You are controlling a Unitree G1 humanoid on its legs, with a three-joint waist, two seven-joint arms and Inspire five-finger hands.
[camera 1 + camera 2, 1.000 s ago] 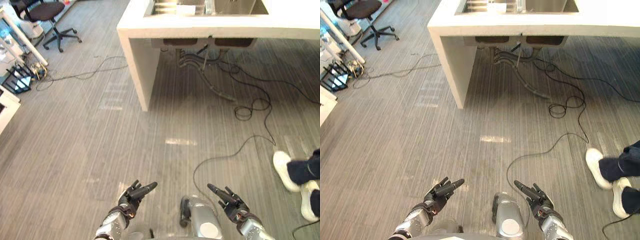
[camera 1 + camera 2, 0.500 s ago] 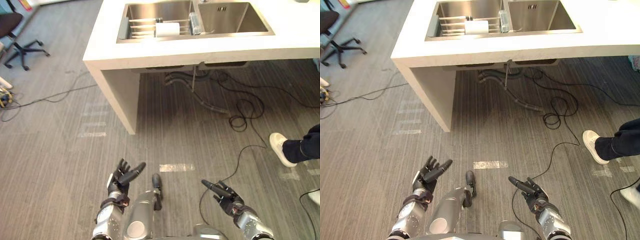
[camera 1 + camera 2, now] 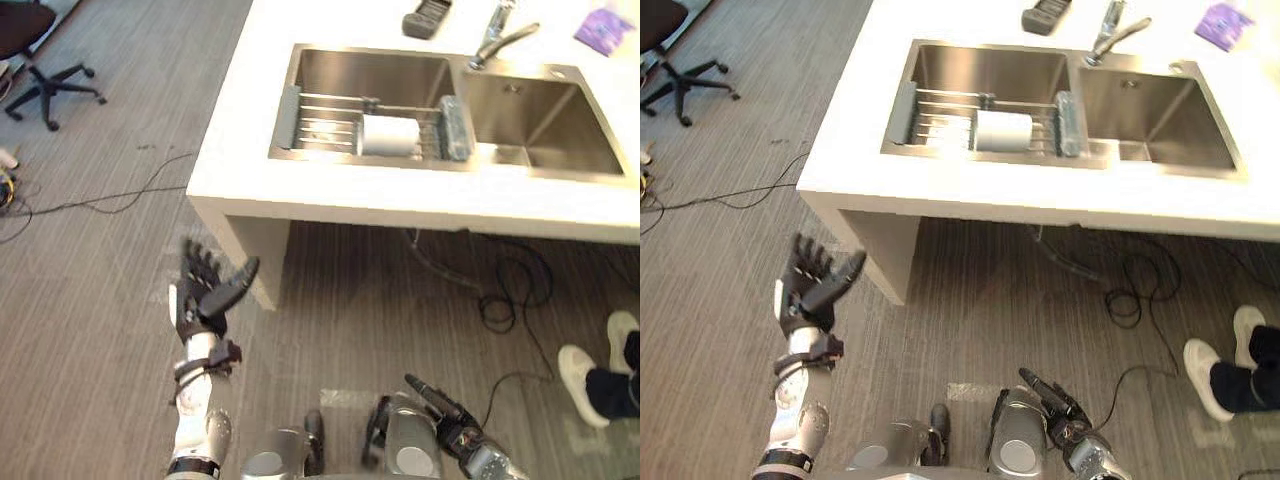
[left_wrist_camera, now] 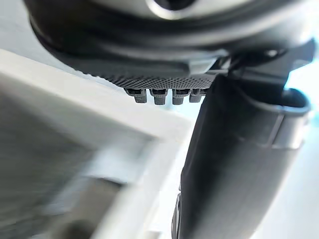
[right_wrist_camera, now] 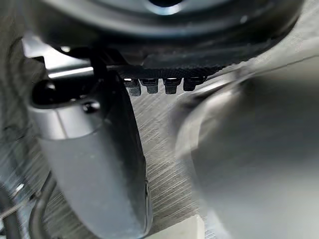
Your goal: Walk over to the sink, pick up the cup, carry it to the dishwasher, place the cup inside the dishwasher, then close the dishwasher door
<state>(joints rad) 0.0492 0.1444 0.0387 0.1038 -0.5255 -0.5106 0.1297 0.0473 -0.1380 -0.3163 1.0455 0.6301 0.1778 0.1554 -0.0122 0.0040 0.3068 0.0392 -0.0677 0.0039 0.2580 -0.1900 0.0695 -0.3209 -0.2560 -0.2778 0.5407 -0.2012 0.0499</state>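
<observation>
A white cup (image 3: 388, 135) lies on its side on the wire rack in the left basin of the steel sink (image 3: 330, 75), set in a white counter (image 3: 250, 160). My left hand (image 3: 205, 291) is raised, fingers spread and straight, holding nothing, just short of the counter's near left corner. Low down at the right, my right hand (image 3: 446, 413) hangs over the floor with its fingers extended and nothing in it. Both hands are well short of the cup.
A tap (image 3: 497, 40) stands between the two basins, with a dark object (image 3: 426, 17) and a purple item (image 3: 600, 25) on the counter behind. Cables (image 3: 510, 300) loop on the floor under the counter. A person's white shoes (image 3: 590, 365) show at right. An office chair (image 3: 45, 60) is far left.
The camera has moved closer, so the sink sits nearer and fuller in view. My left hand has risen toward the counter corner. The right hand stays low.
</observation>
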